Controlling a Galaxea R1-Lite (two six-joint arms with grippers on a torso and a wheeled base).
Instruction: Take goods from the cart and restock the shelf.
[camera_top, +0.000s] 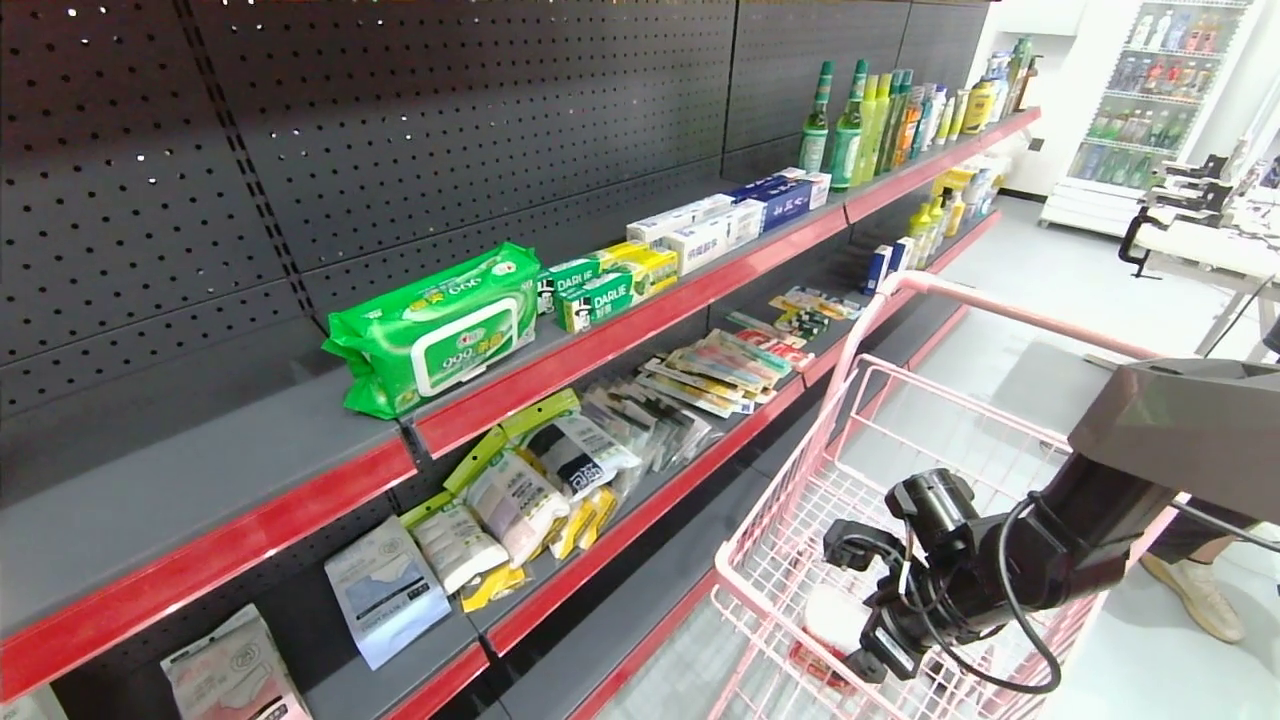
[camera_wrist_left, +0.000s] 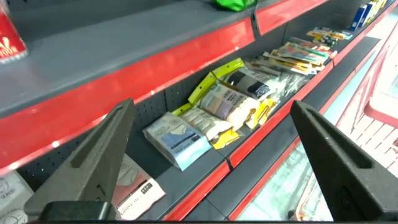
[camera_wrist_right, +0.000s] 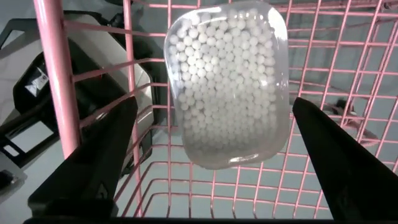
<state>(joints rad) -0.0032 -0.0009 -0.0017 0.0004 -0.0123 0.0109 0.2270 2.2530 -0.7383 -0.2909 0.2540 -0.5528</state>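
Observation:
A clear rounded tub of white cotton swabs (camera_wrist_right: 227, 84) lies on the wire floor of the pink cart (camera_top: 900, 300). My right gripper (camera_wrist_right: 211, 165) hangs open just above it, a finger (camera_wrist_right: 93, 162) on either side, touching nothing. From the head view the right gripper (camera_top: 855, 600) is low inside the cart at its near-left corner, over the white tub (camera_top: 828, 615). My left gripper (camera_wrist_left: 211, 162) is open and empty, held in front of the lower shelf (camera_wrist_left: 249, 146), facing packs of goods (camera_wrist_left: 224, 102). The top shelf (camera_top: 200, 470) carries a green wipes pack (camera_top: 435, 330).
Toothpaste boxes (camera_top: 600, 285) and bottles (camera_top: 870, 120) line the top shelf farther right; its near-left stretch is bare. Bagged goods (camera_top: 520, 500) and flat packs (camera_top: 720, 365) fill the lower shelf. A person's shoe (camera_top: 1195, 590) stands behind the cart.

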